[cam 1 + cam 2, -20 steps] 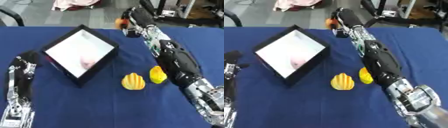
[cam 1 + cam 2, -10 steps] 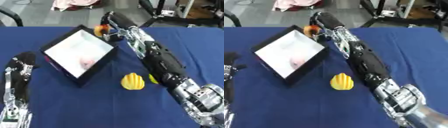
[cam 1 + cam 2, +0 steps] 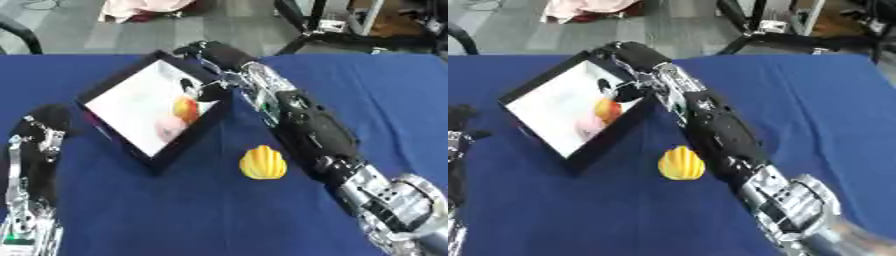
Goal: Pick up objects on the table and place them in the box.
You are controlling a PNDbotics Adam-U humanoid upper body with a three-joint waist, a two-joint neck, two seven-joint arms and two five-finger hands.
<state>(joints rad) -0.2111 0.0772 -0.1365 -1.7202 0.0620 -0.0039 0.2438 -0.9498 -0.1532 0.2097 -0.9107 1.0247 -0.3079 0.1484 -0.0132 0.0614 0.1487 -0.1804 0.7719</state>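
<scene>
Over box [image 3: 122, 130], right hand [image 3: 207, 70] reaches across far rim, fingers open above orange-yellow object [image 3: 185, 107]; pink item [image 3: 168, 129] inside box; yellow ridged object [image 3: 262, 162] near box's right corner on blue table [image 3: 376, 110]; left hand [image 3: 42, 131] just left of box, fingers unclear; no legible writing.

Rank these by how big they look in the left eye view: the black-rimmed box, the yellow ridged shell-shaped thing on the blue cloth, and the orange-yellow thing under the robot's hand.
1. Black-rimmed box with a white floor, by far the largest.
2. Yellow ridged shell-shaped thing.
3. Orange-yellow thing in the box under the right hand, smaller, though partly hidden by it.
</scene>
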